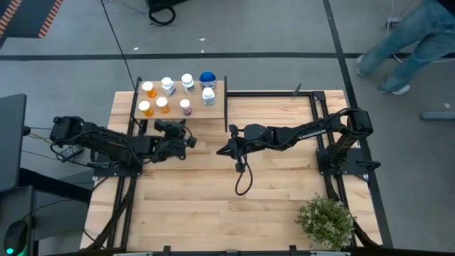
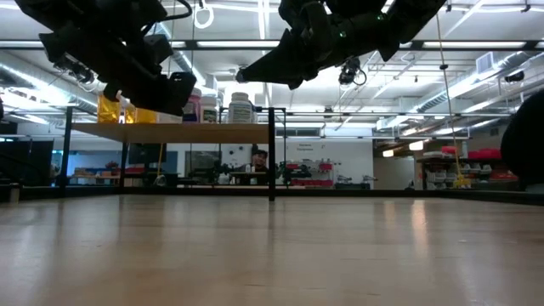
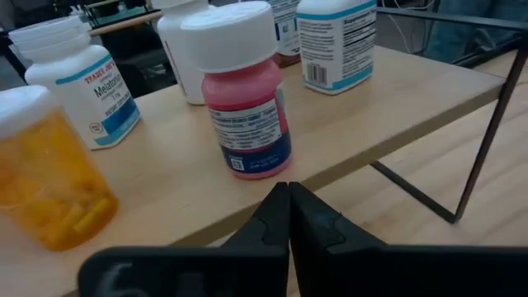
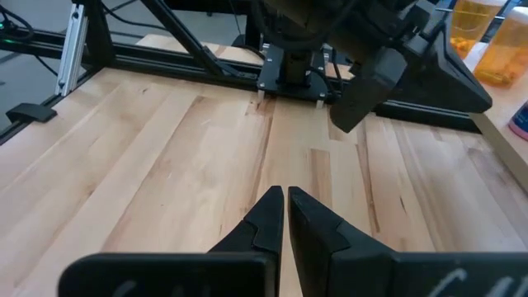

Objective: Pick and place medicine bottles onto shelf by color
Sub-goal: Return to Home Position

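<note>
The medicine bottles [image 1: 168,86] all stand upright on the shelf [image 1: 200,111], a small light-wood board on a black frame at the far edge of the surface [image 1: 213,206], left of its middle. Three orange bottles [image 1: 148,89] cluster at the shelf's left end. White bottles [image 1: 188,83] sit along the back and right. The blue-topped bottle [image 1: 207,77] is at the back right corner. A pink bottle [image 3: 247,124] with a white cap stands close to the shelf's front edge.

My left gripper [image 3: 289,198] hangs just in front of the shelf, above the surface, pointing at the pink bottle without touching it. Its jaws are pressed together and hold nothing.

My right gripper [image 4: 285,198] hangs above the middle of the surface, in front of the shelf's front right corner and pointing toward the left arm. Its jaws are all but together, with only a thin slit between them, and they are empty.

A potted plant [image 1: 325,220] sits at the near right corner of the surface, well apart from both arms.
</note>
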{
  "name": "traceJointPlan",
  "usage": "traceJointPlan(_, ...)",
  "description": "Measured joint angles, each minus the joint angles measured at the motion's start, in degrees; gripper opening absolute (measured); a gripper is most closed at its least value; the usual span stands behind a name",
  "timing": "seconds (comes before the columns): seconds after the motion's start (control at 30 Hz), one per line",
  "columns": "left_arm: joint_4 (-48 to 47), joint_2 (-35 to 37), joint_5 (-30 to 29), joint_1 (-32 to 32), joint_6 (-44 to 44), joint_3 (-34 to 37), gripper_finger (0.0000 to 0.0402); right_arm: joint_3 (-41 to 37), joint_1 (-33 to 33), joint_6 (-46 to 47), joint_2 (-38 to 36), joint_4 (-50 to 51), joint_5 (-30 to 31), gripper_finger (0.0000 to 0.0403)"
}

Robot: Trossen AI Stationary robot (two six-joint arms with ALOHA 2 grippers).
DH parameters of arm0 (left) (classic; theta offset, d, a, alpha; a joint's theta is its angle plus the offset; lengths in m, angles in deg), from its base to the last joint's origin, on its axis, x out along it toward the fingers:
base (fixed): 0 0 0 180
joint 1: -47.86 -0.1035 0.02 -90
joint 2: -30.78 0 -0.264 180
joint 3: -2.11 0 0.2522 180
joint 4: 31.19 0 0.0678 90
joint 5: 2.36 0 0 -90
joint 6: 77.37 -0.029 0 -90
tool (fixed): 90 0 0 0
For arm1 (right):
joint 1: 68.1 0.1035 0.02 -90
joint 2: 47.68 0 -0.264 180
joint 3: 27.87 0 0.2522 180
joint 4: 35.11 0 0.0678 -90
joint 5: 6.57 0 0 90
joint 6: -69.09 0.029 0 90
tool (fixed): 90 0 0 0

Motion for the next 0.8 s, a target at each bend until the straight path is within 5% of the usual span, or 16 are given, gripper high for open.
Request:
traceJointPlan(0.33,2.2,0.0,3.9,11.9,-5.6,0.0,0.0005,-0.1,0.2,1.4,-2.3,2.0,0.8,0.0027)
traceJointPlan(0.5,8.9,0.0,6.2,18.2,-10.1,0.0,0.0010,0.0,-1.0,0.2,-6.7,3.7,6.4,0.0027)
traceJointPlan(0.8,17.6,0.0,12.6,24.0,-15.7,-0.1,0.0008,-0.1,-5.9,-0.8,-12.1,6.5,6.1,0.0028)
